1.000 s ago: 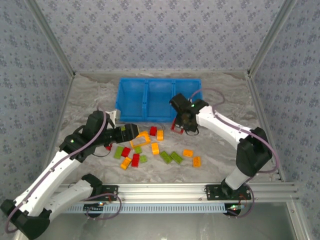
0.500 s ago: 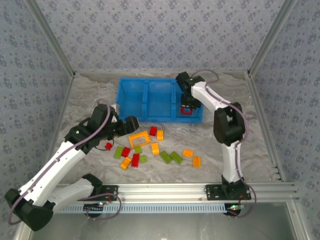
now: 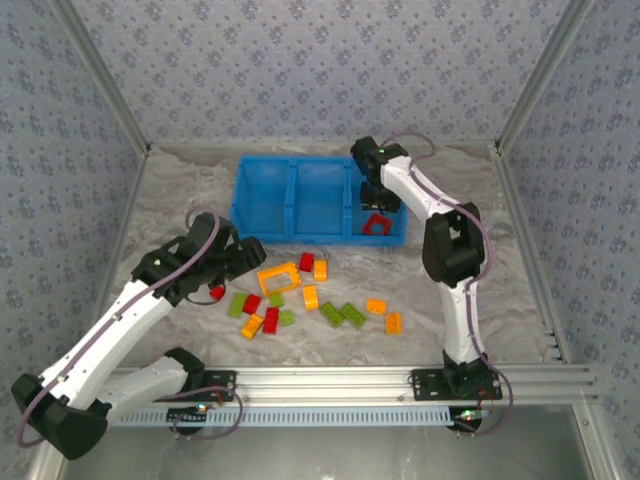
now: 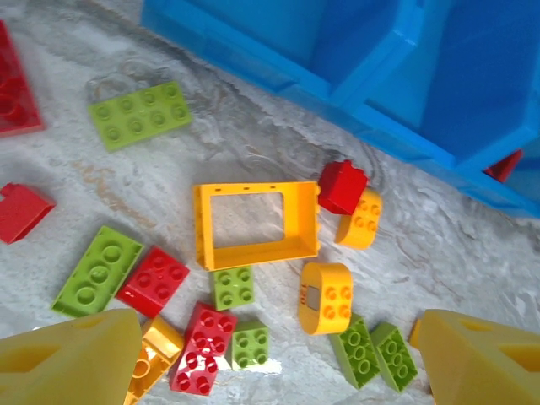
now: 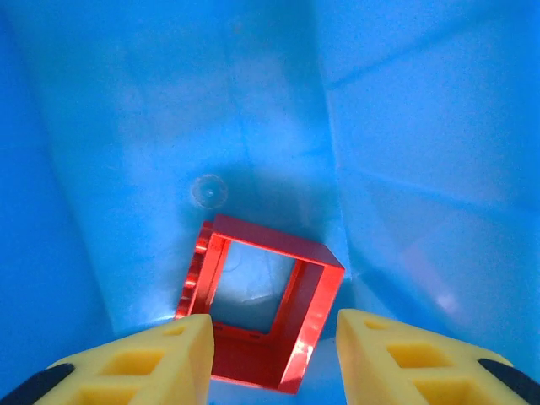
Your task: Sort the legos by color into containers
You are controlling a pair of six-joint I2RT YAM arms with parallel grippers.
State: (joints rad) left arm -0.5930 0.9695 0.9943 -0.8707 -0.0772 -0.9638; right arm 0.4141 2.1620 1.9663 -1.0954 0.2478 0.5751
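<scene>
The blue bin has three containers side by side. My right gripper hangs over the right one, open. The red frame lies tilted on that container's floor. In the right wrist view the red frame sits below my open right gripper, with a gap at the right finger. Loose legos lie in front of the bin, among them the orange frame. My left gripper hovers open at its left. Below the left gripper are the orange frame and red, green and orange bricks.
A lime green flat plate and red pieces lie left of the pile. A red brick and an orange one touch near the bin wall. Orange bricks lie at the right.
My right gripper carried the red frame from the table into the right container and opened, and the frame now lies loose there. My left arm drew back slightly to the left.
</scene>
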